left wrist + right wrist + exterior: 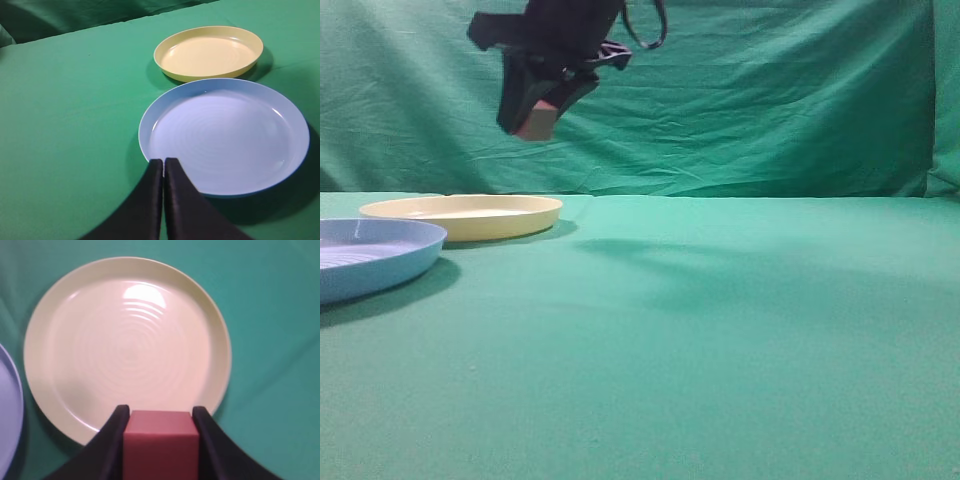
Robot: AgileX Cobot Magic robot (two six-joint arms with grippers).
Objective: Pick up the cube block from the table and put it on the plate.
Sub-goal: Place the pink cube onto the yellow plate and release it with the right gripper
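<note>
Green cloth everywhere: draped as a creased backdrop (770,100) and stretched flat over the desk (720,350). At the left edge of the exterior view, two dishes close together without touching: a pale yellow plate (461,215) farther back, a light blue plate (370,255) nearer the camera.

High above the yellow plate, the right gripper (535,120), reaching across from the right and clamped on the red-pink cube block (536,124). Held well clear of the desk, probably so the cube passes over the low rim before being lowered. Carry stage by the look of it: cube lifted, not yet set down.

From the right wrist view, something the side view cannot give: the cube (161,445) squeezed between the two dark fingers (112,440), one pressed on each side face, with the yellow plate (127,347) spread directly beneath and ahead. Faint concentric rings and a light glare on its bare inside. Only a sliver of the blue plate (7,405) at the left edge.

From the exterior view, in turn, the height of the cube above the plate, which the downward-looking wrist camera flattens away.

From the left wrist view, the left gripper (163,162) with fingers pressed together on nothing, hanging idle near the rim of the blue plate (225,135), the yellow plate (208,52) beyond. Parked there, seemingly, to stay out of the way. Not visible in the exterior view.
</note>
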